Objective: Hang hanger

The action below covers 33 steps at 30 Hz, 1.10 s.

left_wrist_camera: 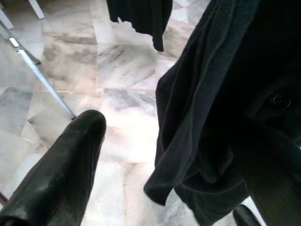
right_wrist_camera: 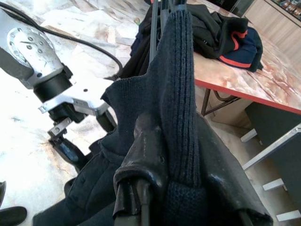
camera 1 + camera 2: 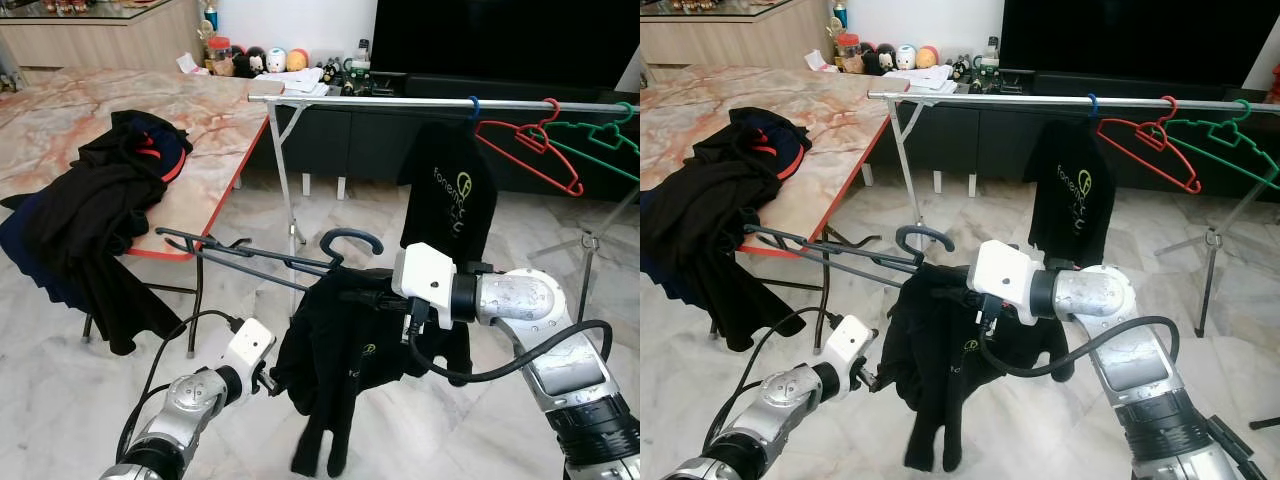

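Right pincer (image 3: 965, 298) above marble floor (image 3: 1240, 300)

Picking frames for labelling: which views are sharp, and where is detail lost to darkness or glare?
Both eye views are sharp and evenly lit. In the left wrist view the floor is washed out and the black shirt is nearly featureless. In the right wrist view the shirt's knit is crisp.

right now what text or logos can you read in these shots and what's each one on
"fone..." in yellow-green, running down the black shirt hung on the rail; the rest is folded away, with a round logo above it.
A small yellow-green logo on the black garment held by the right gripper: too small to read.
Labels on the jars and bottles at the back: too small to read.
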Tool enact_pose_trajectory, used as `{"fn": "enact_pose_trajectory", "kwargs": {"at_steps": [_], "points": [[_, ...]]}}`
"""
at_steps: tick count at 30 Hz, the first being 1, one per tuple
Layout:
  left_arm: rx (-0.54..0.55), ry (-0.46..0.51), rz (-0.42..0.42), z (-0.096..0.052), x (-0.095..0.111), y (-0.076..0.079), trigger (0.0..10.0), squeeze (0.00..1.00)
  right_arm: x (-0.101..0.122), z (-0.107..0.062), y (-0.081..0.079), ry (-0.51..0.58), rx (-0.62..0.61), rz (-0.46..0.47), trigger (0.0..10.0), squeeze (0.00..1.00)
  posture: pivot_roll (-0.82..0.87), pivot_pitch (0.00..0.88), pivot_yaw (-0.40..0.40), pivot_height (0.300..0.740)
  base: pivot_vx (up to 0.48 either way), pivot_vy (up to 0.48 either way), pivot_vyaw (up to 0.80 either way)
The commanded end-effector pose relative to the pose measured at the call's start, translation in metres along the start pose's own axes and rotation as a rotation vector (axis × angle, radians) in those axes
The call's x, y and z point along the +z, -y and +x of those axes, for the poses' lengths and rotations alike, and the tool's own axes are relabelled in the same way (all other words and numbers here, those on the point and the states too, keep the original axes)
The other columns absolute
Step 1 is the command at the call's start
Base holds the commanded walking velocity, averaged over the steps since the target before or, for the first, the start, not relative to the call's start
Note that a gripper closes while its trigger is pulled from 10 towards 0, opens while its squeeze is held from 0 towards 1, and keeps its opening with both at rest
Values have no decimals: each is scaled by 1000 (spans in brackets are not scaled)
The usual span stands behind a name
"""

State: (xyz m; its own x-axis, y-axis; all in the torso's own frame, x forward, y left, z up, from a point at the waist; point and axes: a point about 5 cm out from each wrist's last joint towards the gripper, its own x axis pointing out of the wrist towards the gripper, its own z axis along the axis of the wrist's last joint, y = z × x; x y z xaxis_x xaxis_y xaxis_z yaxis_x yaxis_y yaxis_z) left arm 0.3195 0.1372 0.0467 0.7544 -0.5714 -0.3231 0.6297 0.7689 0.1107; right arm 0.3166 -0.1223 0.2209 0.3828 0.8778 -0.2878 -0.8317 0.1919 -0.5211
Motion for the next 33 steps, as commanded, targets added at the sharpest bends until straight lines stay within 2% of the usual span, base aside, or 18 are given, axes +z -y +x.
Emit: {"fn": "enact_pose_trajectory", "kwargs": {"at_steps": [1, 11, 20, 33], "points": [[-12, -1, 13, 2, 1, 1, 0, 0, 12, -1, 0, 37, 2, -32, 0, 0, -9, 87, 12, 740, 0, 0, 0], [-32, 8, 0, 5, 4, 2, 0, 0, 19, 10, -3, 73, 13, -26, 0, 0, -3, 84, 11, 740, 0, 0, 0], [-29, 9, -39, 5, 1, 3, 0, 0, 16, 9, 3, 52, -13, -24, 0, 0, -8, 85, 10, 740, 0, 0, 0], [-36, -19, -45, -1, -8, 2, 0, 0, 14, 8, 8, 39, -44, -21, 0, 0, -4, 80, 11, 740, 0, 0, 0]]}}
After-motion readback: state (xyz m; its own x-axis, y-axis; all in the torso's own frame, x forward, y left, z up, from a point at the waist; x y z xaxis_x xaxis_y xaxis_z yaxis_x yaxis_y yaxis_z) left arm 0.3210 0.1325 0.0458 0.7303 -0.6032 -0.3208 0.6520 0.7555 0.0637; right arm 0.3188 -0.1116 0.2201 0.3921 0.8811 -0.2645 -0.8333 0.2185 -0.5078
